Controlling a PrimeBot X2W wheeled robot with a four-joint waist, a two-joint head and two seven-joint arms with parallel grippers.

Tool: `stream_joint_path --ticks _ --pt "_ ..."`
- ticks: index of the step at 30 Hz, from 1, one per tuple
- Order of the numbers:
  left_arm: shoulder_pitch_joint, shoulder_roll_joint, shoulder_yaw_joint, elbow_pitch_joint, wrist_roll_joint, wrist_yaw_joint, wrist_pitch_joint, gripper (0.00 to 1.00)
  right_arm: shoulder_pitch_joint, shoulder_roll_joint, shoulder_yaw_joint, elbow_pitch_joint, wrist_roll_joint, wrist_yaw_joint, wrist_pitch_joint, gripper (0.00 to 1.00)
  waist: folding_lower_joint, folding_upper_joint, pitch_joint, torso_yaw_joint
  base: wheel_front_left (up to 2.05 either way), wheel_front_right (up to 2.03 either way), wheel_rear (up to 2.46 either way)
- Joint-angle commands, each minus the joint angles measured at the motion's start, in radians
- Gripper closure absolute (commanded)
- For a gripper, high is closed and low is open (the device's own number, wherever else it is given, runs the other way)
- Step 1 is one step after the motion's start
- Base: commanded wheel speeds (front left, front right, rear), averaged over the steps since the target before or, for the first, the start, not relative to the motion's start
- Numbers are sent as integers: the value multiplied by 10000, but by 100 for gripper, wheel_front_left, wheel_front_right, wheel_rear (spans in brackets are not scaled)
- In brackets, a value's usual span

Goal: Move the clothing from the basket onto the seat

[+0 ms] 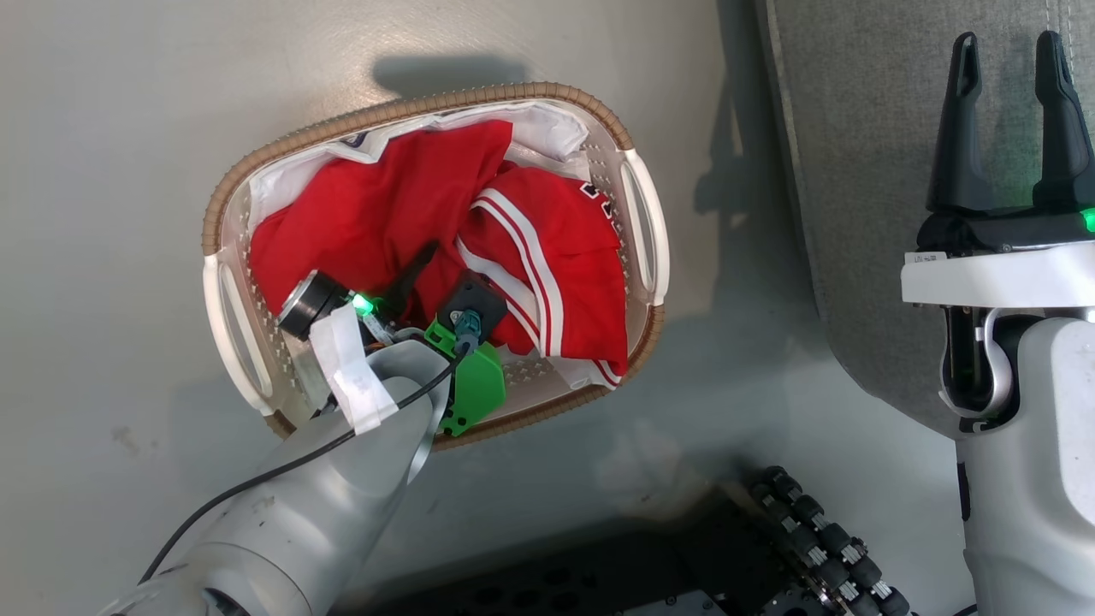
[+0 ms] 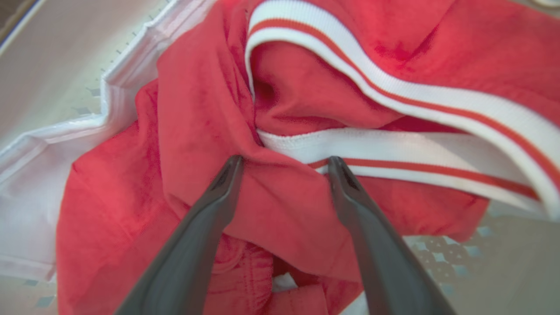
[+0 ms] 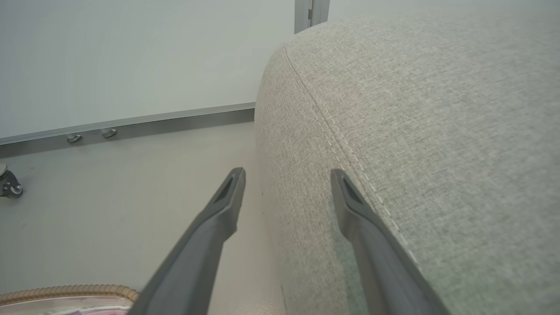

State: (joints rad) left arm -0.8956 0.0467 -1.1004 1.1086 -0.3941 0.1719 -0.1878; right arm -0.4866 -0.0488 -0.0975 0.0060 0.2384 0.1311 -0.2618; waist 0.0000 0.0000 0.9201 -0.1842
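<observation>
The clothing (image 1: 402,205), a red jersey with white stripe trim, lies crumpled in the basket (image 1: 359,120), a white perforated oval with a brown woven rim. My left gripper (image 1: 432,269) reaches down into the basket from the lower left. In the left wrist view it (image 2: 285,162) is open, and its fingertips (image 2: 232,170) straddle a fold of the clothing (image 2: 192,131) beside the striped trim. To the right, my right gripper (image 1: 1008,51) stands open and empty over the edge of the grey seat (image 1: 864,171). The right wrist view shows its fingers (image 3: 227,197) at the seat's (image 3: 437,131) rounded, stitched edge.
The basket stands on a pale floor just left of the seat. White material lies inside it, partly under the jersey. My dark base with black rollers (image 1: 821,539) lies at the bottom. A metal rail (image 3: 131,124) runs along the far wall, with a caster (image 3: 8,186) near it.
</observation>
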Motion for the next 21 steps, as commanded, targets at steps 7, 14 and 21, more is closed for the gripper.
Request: stream_joint_path --ticks 7,14,21 --pt "-249 67 -5 71 -604 189 -258 0 -124 -29 -39 88 21 -6 -49 0 0 0 -143 183 0 0 0" --pt "-237 67 72 201 -1204 19 -296 55 -150 -29 88 89 90 -6 -49 0 0 0 -179 201 0 0 0" --pt "-326 67 41 193 -1735 -294 -283 86 -73 -29 37 82 66 -6 -49 0 0 0 -66 139 0 0 0"
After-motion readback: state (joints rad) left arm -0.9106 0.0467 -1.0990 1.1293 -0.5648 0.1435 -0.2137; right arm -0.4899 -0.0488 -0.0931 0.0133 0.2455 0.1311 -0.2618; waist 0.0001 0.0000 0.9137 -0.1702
